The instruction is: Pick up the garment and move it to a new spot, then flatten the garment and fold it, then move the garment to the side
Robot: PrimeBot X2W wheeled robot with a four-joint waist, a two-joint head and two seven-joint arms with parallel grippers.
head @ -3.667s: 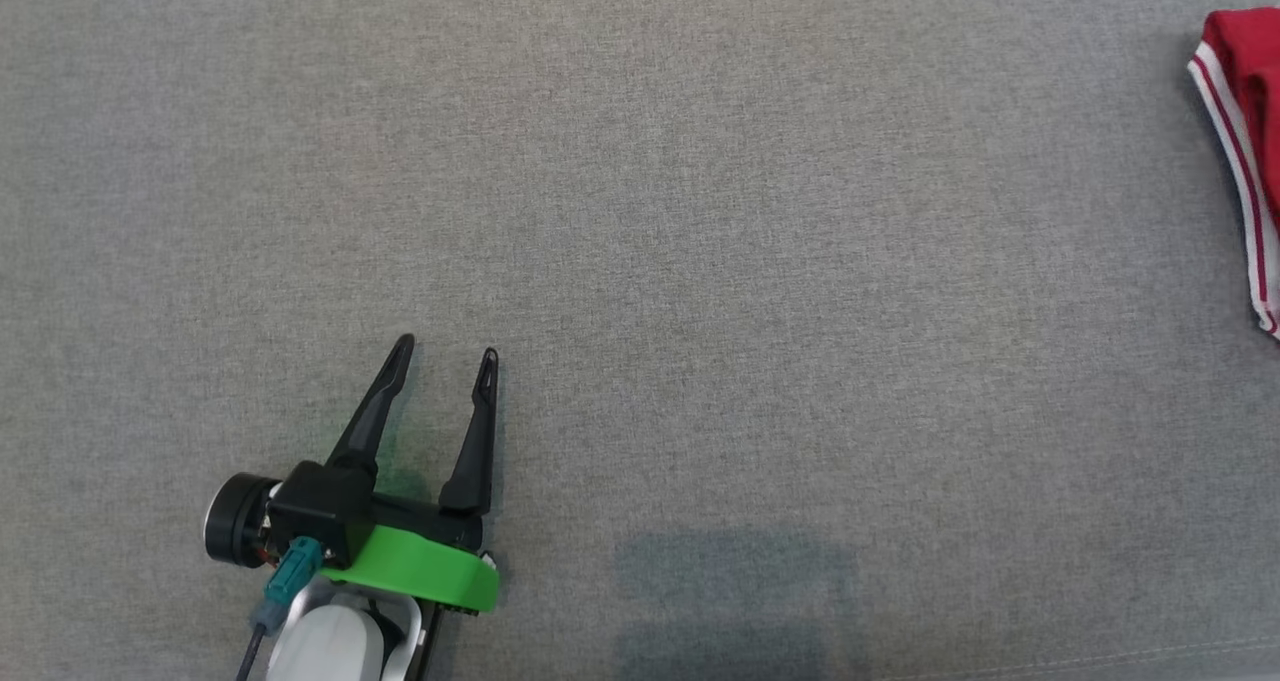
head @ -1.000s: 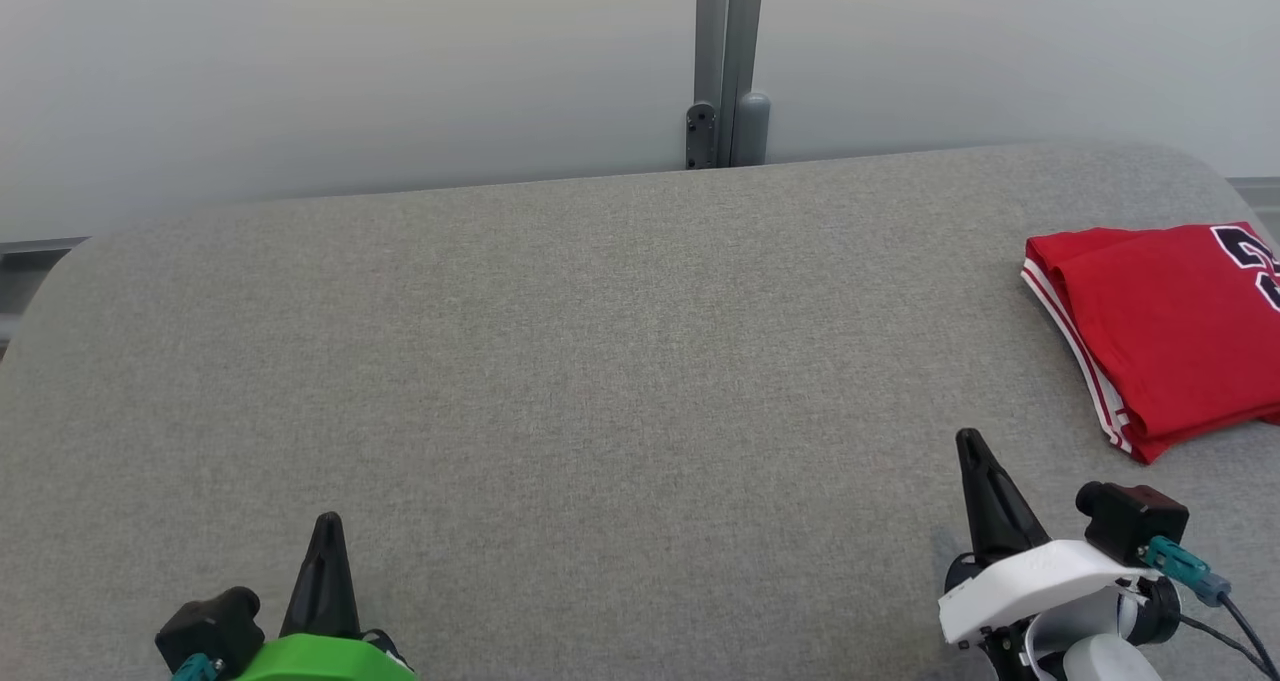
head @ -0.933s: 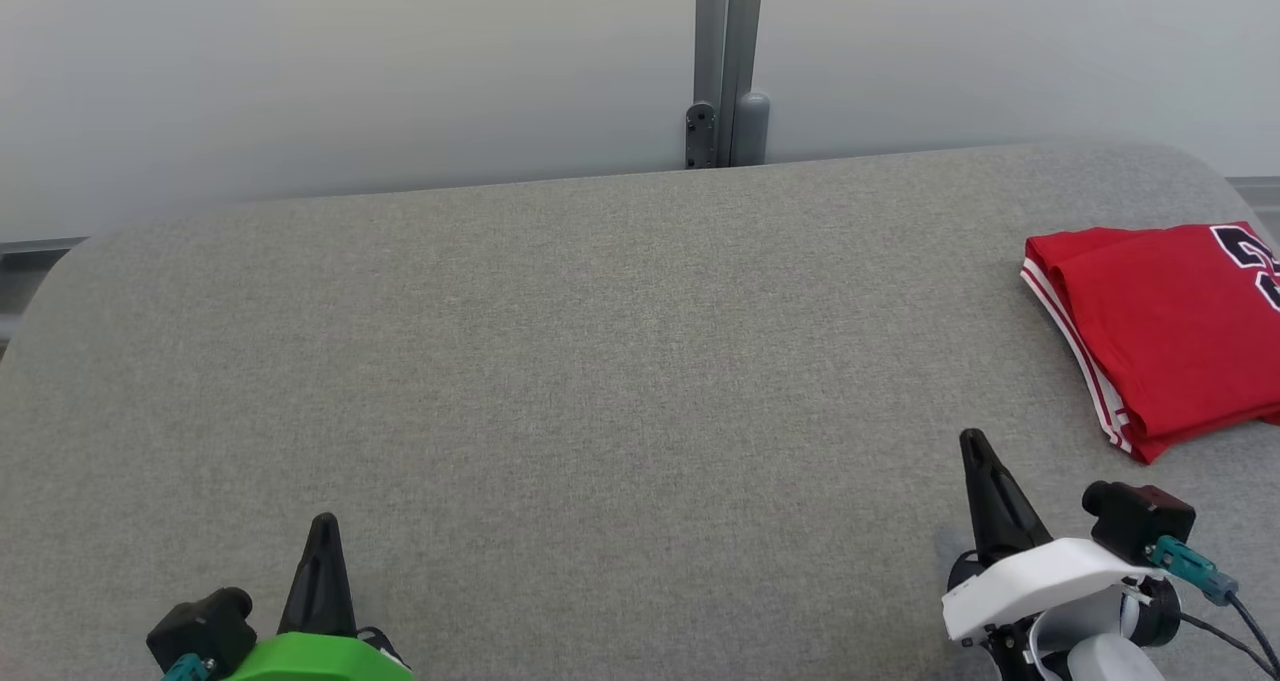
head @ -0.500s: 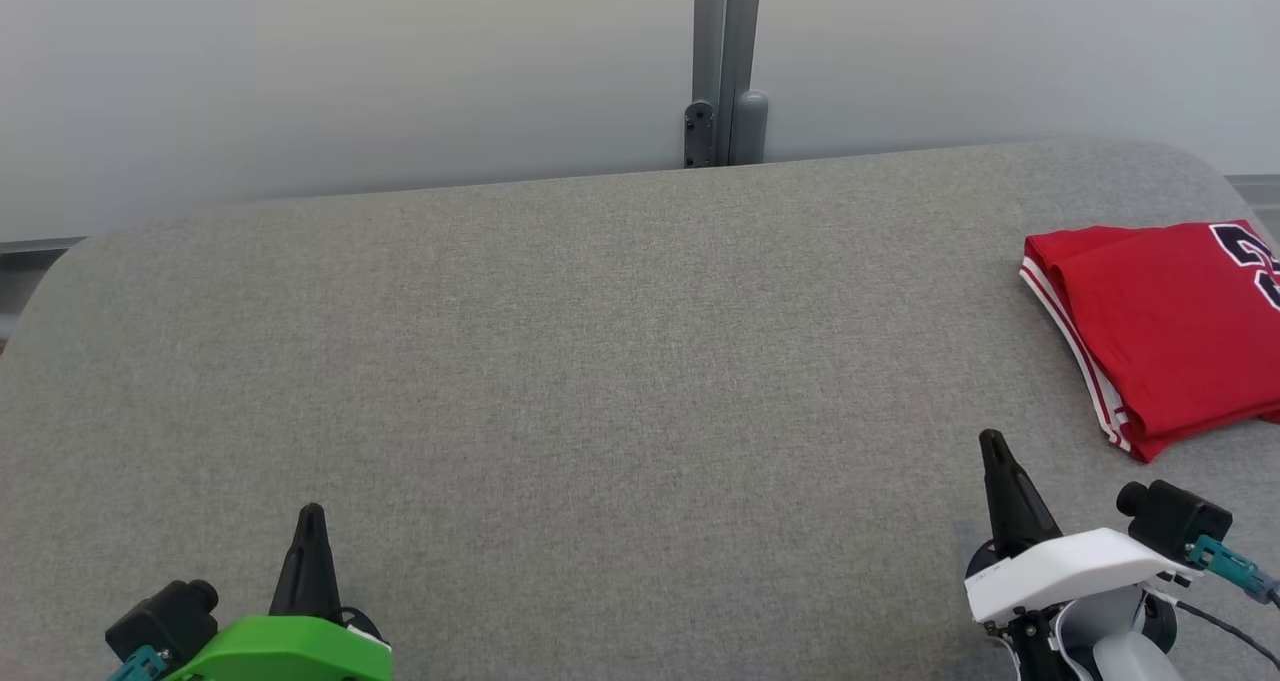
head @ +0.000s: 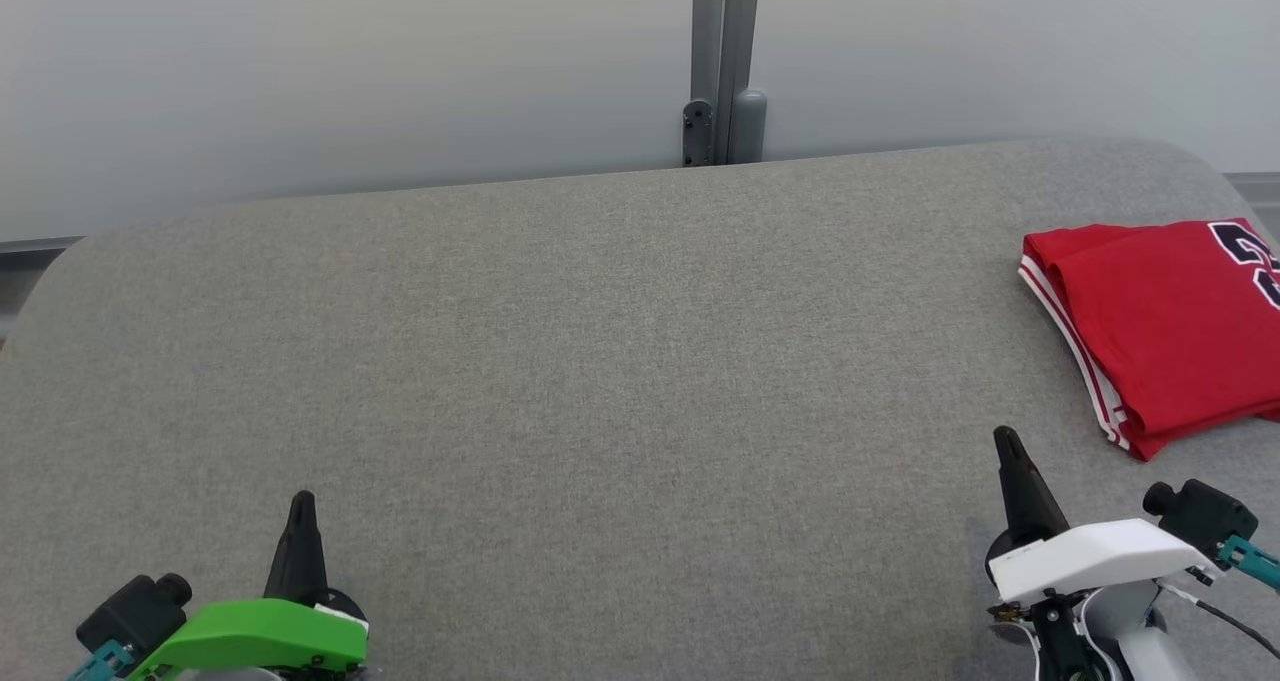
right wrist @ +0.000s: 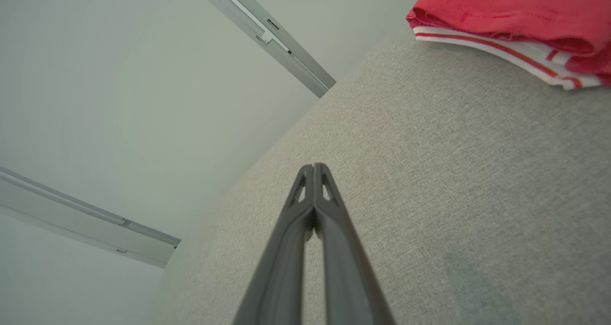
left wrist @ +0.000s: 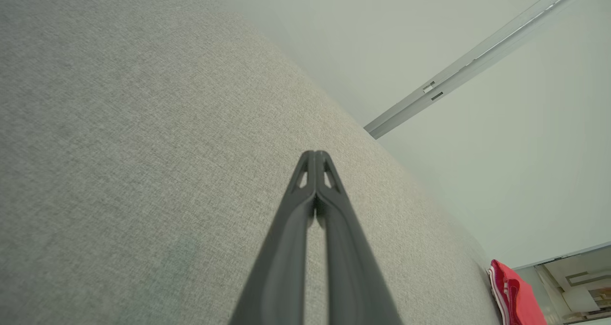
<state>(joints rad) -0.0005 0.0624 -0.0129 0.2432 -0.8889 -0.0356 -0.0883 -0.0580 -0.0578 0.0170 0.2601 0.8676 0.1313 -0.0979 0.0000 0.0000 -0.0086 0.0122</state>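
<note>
Garment (head: 1160,331), red with a white-striped edge, lies folded at the right end of the grey bench (head: 600,341) and runs off the right edge of the head view, so we cannot tell its full length. Its striped edge faces left and runs near to far, slanting right as it comes nearer. From our right claw (head: 1005,436) it lies ahead and to the right, its near corner close to the tip but apart from it. From our left claw (head: 300,503) it is well apart, across the bench. Both claws are pinched together, holding nothing. We judge the right arm better placed for any further move, and the garment looks already set aside.
</note>
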